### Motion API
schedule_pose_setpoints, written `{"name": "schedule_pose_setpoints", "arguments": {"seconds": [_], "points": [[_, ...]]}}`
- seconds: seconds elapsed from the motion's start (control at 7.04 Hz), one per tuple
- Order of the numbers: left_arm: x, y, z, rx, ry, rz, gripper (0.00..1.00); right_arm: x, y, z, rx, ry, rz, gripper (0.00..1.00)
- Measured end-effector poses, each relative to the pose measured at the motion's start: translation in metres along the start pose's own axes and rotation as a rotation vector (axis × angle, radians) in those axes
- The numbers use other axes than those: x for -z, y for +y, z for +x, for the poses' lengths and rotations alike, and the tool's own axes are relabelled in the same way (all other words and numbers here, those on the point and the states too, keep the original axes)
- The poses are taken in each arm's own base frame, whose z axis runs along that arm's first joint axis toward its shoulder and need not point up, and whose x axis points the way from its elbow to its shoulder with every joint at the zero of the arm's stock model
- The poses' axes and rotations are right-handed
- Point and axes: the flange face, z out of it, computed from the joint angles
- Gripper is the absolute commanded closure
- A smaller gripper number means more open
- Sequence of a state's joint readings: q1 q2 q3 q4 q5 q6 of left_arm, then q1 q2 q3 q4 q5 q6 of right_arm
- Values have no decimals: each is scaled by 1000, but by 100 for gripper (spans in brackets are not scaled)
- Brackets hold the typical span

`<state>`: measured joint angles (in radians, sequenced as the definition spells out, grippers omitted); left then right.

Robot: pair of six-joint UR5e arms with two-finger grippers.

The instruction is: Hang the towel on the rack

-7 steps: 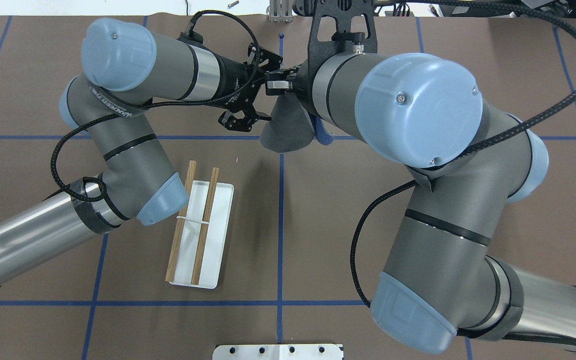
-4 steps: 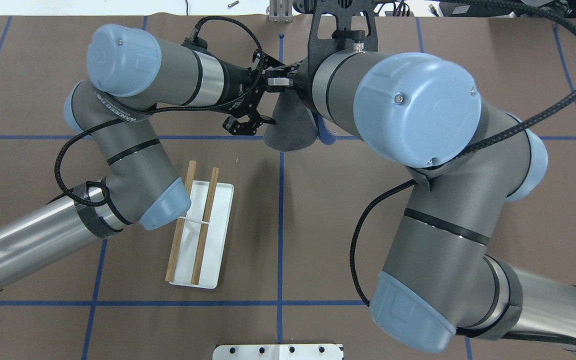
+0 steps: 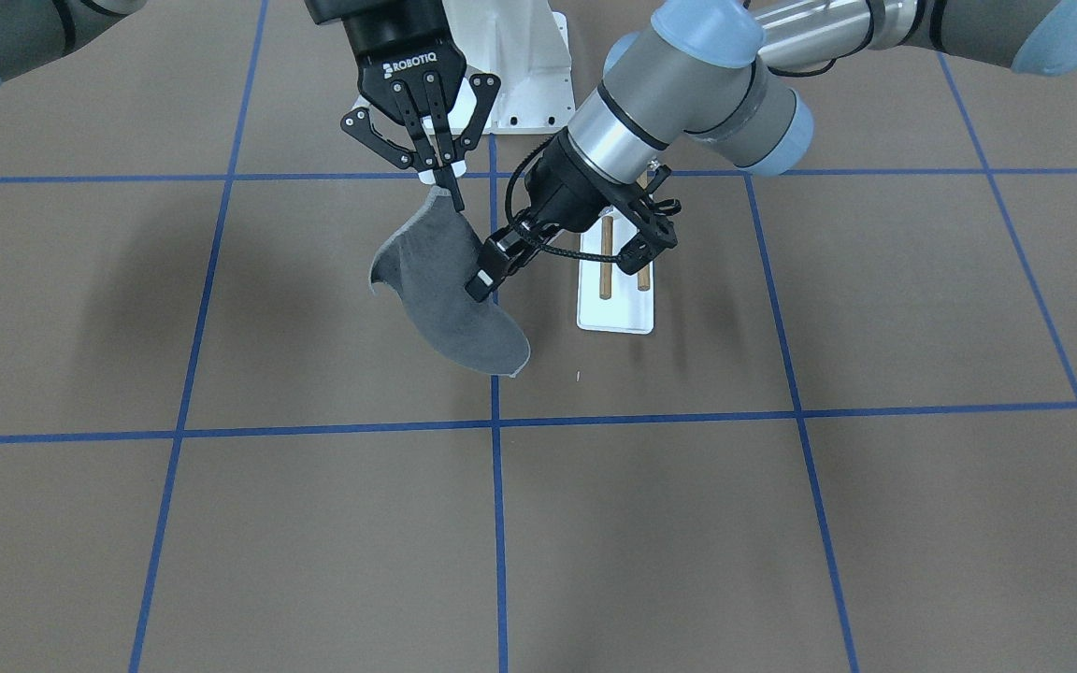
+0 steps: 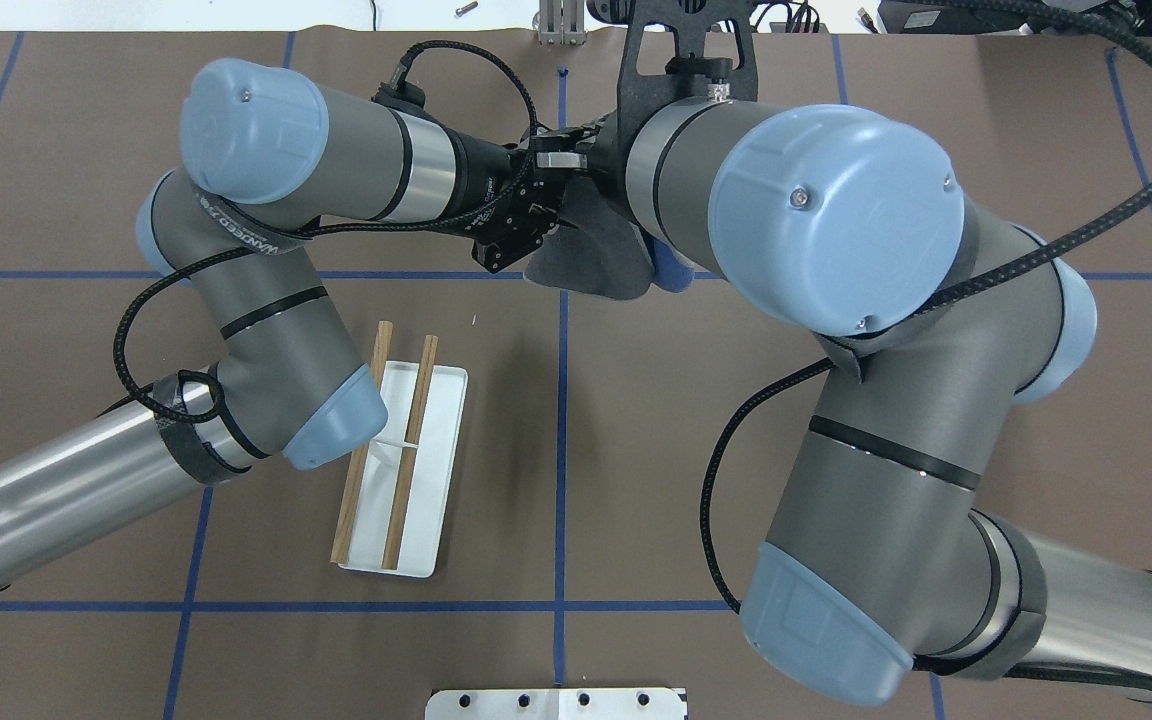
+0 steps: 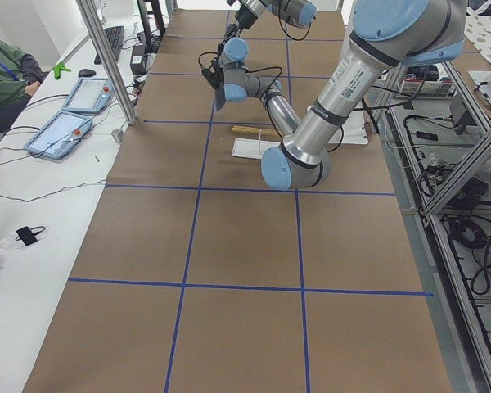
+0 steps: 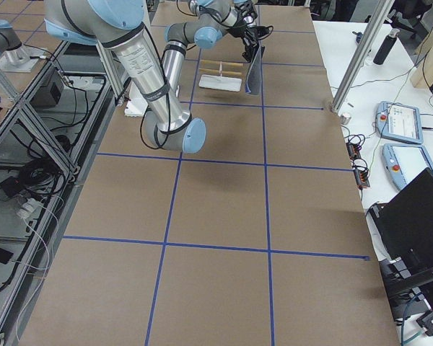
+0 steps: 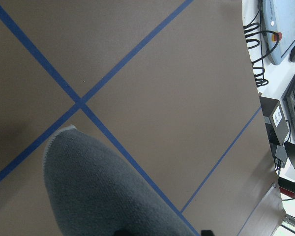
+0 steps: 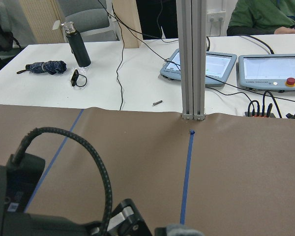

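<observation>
The dark grey towel [image 3: 450, 290] hangs in the air from one corner, its lower end close above the table. It also shows in the overhead view [image 4: 596, 255], with a sliver of blue reverse, and in the left wrist view [image 7: 103, 187]. My right gripper [image 3: 440, 182] is shut on its top corner. My left gripper [image 3: 562, 266] is nearly shut, closing on the towel's side edge. The rack [image 4: 426, 480], two brown dowels [image 4: 361, 440] over a white base plate, stands apart from the towel, partly under my left elbow.
A white bolted pedestal [image 3: 520, 65] stands at the table's robot side. An aluminium post [image 8: 193, 59] rises at the far edge, with tablets [image 8: 206, 66] and cables on the white desk behind. Blue tape lines [image 3: 494, 486] cross the brown table.
My left gripper has moved right, up against the hanging towel, and has turned. The towel's lower end has swung slightly right. My right gripper has kept its hold and place.
</observation>
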<state>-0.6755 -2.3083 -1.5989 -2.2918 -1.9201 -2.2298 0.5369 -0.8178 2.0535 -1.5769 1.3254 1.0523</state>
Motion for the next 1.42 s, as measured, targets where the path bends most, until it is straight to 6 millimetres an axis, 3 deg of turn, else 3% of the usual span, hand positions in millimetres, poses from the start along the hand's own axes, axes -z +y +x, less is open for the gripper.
{"name": "schedule_pose_setpoints", "arguments": {"seconds": [0.14,0.28,0.43,0.85,0.99,1.42], "points": [[1,0,0,-7,5,-4,100,0,0,1,-3,0,0,70],[1,1,0,-11,8,-6,100,3,0,2,-12,-4,1,8],[2,0,0,-14,12,-5,100,6,0,3,-28,-10,3,0],[10,-8,8,-16,37,22,100,8,3,9,-146,-17,-26,0],[16,-16,14,-15,48,37,100,4,0,20,-165,-18,-72,0],[38,-49,19,-28,59,82,100,-8,-21,86,-198,16,-211,0]]}}
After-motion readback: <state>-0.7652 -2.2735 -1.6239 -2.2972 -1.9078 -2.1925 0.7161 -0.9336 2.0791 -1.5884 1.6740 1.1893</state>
